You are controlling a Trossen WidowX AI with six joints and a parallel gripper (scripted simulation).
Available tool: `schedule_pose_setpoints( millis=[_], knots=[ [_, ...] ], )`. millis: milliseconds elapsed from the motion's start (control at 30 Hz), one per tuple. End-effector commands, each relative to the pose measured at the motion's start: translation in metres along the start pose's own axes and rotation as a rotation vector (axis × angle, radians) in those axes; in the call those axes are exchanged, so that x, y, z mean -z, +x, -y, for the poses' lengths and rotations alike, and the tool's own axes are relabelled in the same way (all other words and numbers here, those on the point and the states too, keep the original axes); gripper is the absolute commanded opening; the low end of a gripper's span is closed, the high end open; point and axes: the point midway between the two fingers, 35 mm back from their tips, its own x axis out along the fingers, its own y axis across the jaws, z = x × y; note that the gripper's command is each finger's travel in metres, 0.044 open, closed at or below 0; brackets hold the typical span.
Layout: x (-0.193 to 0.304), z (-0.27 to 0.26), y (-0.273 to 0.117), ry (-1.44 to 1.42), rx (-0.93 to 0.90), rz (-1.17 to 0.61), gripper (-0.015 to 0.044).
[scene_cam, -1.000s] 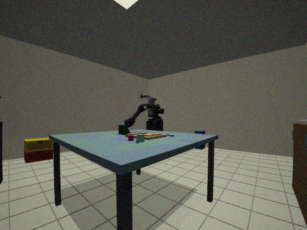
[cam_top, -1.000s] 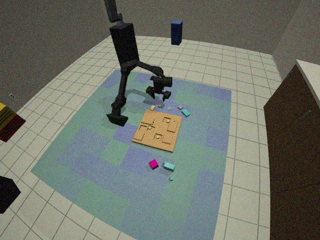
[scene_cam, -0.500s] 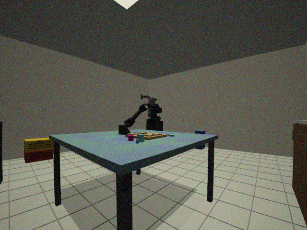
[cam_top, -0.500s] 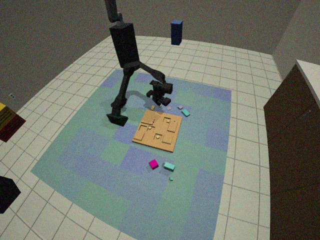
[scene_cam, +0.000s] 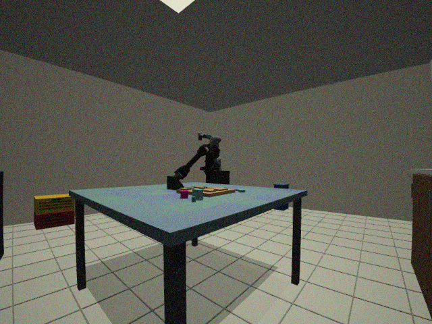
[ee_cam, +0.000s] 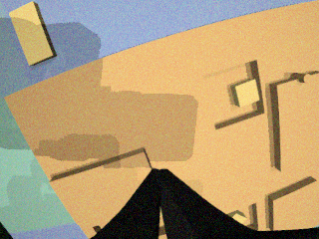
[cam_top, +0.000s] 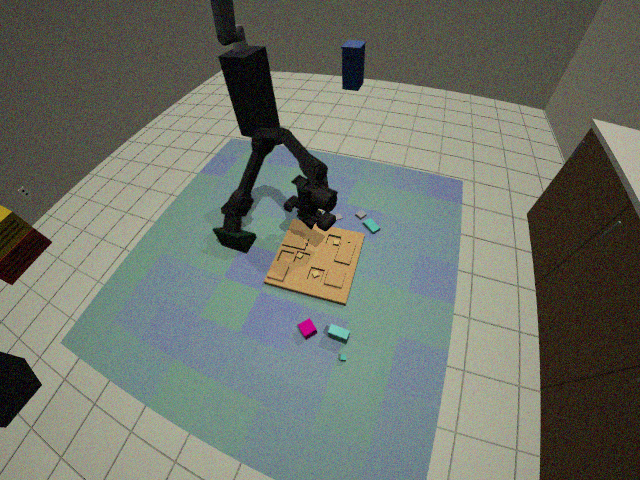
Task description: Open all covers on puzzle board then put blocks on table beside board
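Patchwork tabletop [cam_top: 217, 392] [scene_cam: 167, 216]; puzzle board [cam_top: 310, 289] [scene_cam: 216, 194] [ee_cam: 150, 119] lies beneath the shut claw [ee_cam: 159, 171]

Here's the patchwork blue-green table [cam_top: 206, 330] [scene_cam: 156, 205], carrying the wooden board [cam_top: 319, 289] [scene_cam: 209, 194], a magenta block [cam_top: 307, 328] [scene_cam: 183, 194] (bright little thing!) and turquoise pieces [cam_top: 339, 332] [scene_cam: 198, 194].

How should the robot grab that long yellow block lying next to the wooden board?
I'd come straight down from above and pinch the middle of its two long sides. The yellow block lies flat and is longer than it is wide, so squeezing across the narrow way looks easiest. There's a gap between it and the wooden board too.
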Motion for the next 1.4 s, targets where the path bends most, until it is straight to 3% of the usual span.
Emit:
schedule_pose_setpoints(
  millis=[0, 367, 600, 933, 1367],
  knots=[
    [0.026, 0.003, 0.002, -0.006, -0.007, 0.001, 0.0],
    [0.084, 0.005, 0.004, -0.037, -0.016, 0.023, 0.0],
    [0.085, 0.006, 0.011, -0.038, -0.016, 0.024, 0.0],
    [0.085, 0.006, 0.053, -0.038, -0.016, 0.026, 0.0],
    [0.085, 0.006, 0.062, -0.038, -0.016, 0.026, 0.0]
  ],
)
